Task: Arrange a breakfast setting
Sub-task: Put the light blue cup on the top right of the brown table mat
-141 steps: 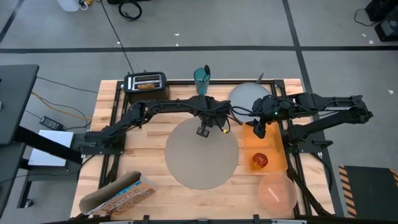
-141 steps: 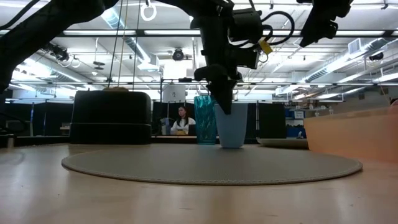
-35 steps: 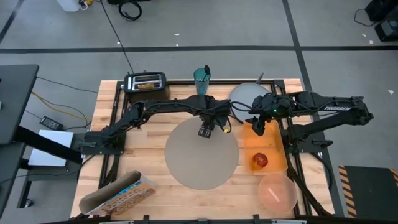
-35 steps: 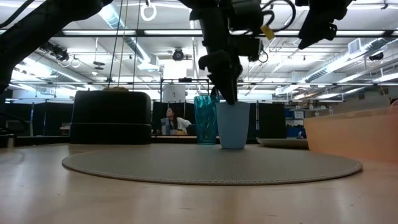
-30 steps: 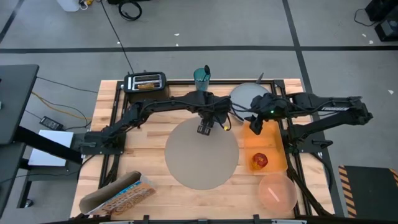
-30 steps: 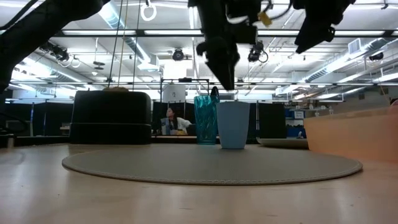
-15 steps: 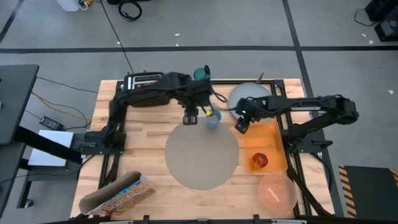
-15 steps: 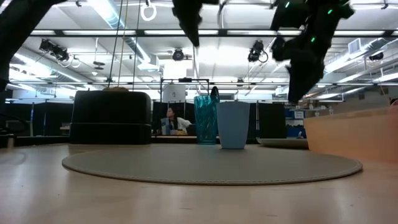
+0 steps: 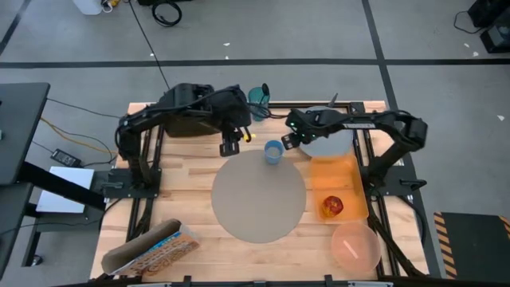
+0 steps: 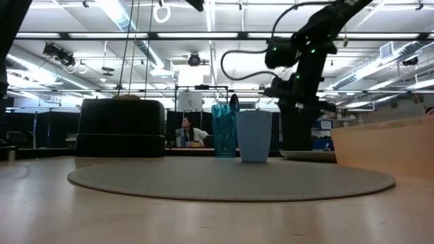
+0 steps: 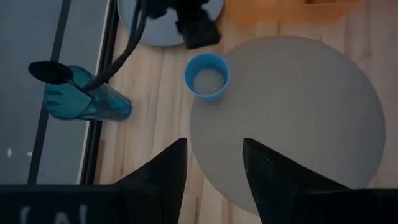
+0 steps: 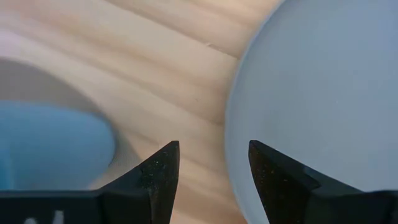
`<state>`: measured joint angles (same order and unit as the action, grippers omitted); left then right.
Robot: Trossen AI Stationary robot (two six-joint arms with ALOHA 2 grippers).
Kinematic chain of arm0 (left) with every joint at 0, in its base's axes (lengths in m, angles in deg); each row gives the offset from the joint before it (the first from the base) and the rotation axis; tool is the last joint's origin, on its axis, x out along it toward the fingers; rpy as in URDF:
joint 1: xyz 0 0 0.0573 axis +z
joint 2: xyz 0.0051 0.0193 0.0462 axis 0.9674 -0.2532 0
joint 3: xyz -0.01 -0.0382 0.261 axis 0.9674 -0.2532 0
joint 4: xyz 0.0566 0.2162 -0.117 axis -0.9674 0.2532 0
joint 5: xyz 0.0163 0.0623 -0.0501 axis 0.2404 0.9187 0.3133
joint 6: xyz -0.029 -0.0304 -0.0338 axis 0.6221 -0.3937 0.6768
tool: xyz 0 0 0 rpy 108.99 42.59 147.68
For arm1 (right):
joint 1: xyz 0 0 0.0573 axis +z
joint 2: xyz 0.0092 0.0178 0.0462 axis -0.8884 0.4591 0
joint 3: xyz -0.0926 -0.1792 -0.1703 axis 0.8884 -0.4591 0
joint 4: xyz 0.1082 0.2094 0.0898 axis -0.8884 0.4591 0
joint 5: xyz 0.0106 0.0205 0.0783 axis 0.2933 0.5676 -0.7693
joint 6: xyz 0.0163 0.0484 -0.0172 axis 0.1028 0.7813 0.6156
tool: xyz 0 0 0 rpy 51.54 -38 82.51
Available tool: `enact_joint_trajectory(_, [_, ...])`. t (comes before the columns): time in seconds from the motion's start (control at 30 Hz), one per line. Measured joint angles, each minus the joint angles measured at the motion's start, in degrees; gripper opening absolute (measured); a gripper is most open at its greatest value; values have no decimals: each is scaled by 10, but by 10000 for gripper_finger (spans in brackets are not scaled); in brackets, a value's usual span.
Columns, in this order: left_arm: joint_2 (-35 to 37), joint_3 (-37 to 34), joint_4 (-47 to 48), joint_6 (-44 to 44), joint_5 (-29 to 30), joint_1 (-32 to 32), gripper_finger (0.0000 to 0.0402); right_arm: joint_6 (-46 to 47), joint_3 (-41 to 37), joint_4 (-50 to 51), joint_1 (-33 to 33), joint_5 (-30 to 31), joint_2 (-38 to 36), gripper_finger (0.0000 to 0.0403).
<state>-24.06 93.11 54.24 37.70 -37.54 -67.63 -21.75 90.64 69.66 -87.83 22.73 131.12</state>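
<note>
The small light-blue cup stands upright on the far edge of the round grey-beige placemat. My left gripper hangs open, high above the table to the cup's left; its wrist view looks down on the cup. My right gripper is open and low between the cup and the grey plate, at the plate's left rim. The red apple lies in the orange tray. The pink bowl sits at the near right. A spoon stands in a teal glass. My right gripper points steeply down with one finger over the plate's left rim and the other finger over bare wood. Whether a finger touches the plate, I cannot tell.
The black toaster stands at the far left, partly under my left arm. A cereal box lies at the near left corner. The right arm's cable loops toward the teal glass.
My left gripper has risen from just above the cup and drawn back toward the table's far left; the cup stays standing on the placemat's edge. My right gripper has swung left from above the orange tray and come down at the plate's left rim, rolling as it went.
</note>
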Motion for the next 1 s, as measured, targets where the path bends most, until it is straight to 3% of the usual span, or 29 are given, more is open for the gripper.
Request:
enact_joint_trajectory(0.37, [13,0,30,0,0,-27,164,29,28,-15,-29,-35,89,166])
enact_joint_trajectory(0.5, [15,0,30,-2,0,-31,164,34,23,-25,-27,-16,105,159])
enact_joint_trajectory(1.0, [14,0,31,-23,2,-26,164,23,23,-37,-27,-8,64,156])
